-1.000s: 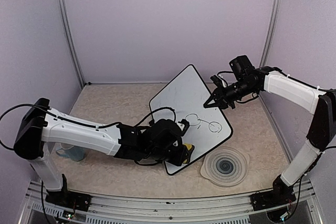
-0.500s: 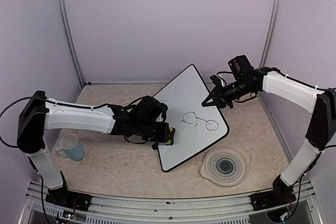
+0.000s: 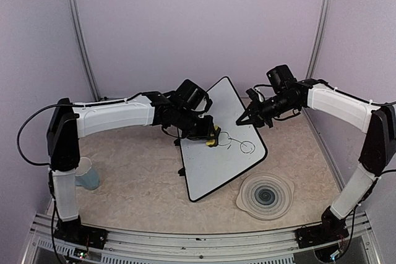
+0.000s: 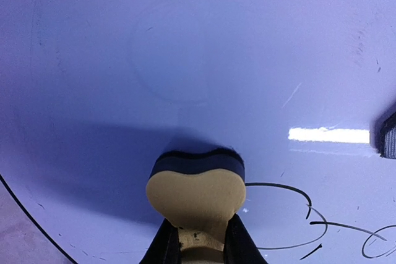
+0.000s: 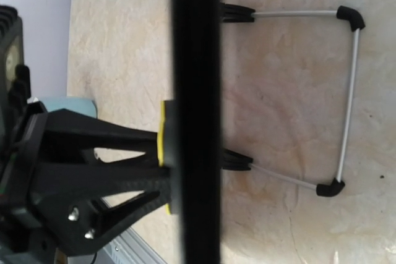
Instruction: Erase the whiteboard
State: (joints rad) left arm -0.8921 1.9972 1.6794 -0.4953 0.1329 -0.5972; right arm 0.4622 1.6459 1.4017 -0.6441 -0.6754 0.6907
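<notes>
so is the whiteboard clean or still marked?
Marked: black loops show on the whiteboard, beside the eraser in the left gripper.

- The whiteboard (image 3: 213, 168) is a white rectangle with a thin black frame and rounded corners.
- It stands mid-table, turned corner-on like a diamond, and leans back on a wire stand (image 5: 349, 91) with black feet.
- Black marker loops (image 3: 238, 144) and lines cross its right part.
- Elsewhere its face is unmarked, apart from a faint ring and small scuffs.

Cup (image 3: 90, 178) partly hidden, marker scribble (image 4: 272, 183) cropped
</notes>
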